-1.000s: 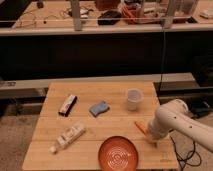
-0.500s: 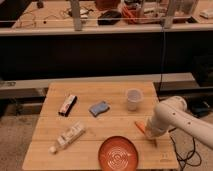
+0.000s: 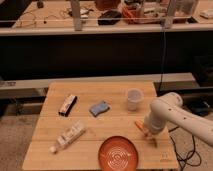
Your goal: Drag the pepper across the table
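The white arm reaches in from the right and bends down over the bench (image 3: pixel 107 126), so the hand (image 3: pixel 149 135) sits low at the front-right part of the top, just beyond the rim of the orange-red plate (image 3: pixel 119 154). The pepper (image 3: pixel 138 125) lies right at the hand, only its orange end showing from under the wrist (the rest is hidden). Whether the hand is spread or closed I cannot tell. Coming in this low probably means it will slide the pepper over the wood, not lift it. The white cup (image 3: pixel 133 98) stands behind and the blue pad (image 3: pixel 99 108) further left, leaving open planks between for the drag.
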You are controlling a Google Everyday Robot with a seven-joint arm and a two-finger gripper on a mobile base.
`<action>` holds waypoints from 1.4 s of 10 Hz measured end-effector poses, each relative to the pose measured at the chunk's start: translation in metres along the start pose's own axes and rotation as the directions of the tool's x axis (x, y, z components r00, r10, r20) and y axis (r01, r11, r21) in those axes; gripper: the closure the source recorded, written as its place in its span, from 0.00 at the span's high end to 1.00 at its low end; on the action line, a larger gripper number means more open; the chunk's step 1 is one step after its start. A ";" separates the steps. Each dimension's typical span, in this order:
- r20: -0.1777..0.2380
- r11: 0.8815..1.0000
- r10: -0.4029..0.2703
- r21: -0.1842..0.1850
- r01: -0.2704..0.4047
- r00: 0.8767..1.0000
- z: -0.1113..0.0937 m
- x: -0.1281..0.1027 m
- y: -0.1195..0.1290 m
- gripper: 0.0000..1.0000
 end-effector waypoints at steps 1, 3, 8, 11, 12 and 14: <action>-0.007 0.999 0.038 0.010 -0.038 0.999 -0.002 0.002 0.002 0.80; -0.009 0.996 0.086 0.021 -0.086 0.996 -0.003 0.008 0.005 0.80; -0.016 0.987 0.158 0.033 -0.157 0.987 0.002 0.023 0.009 0.80; -0.014 0.986 0.165 0.040 -0.164 0.986 0.013 0.028 0.007 0.80; -0.010 0.986 0.160 0.044 -0.159 0.987 0.016 0.031 0.007 0.80; -0.001 0.988 0.145 0.045 -0.145 0.989 0.023 0.032 0.005 0.80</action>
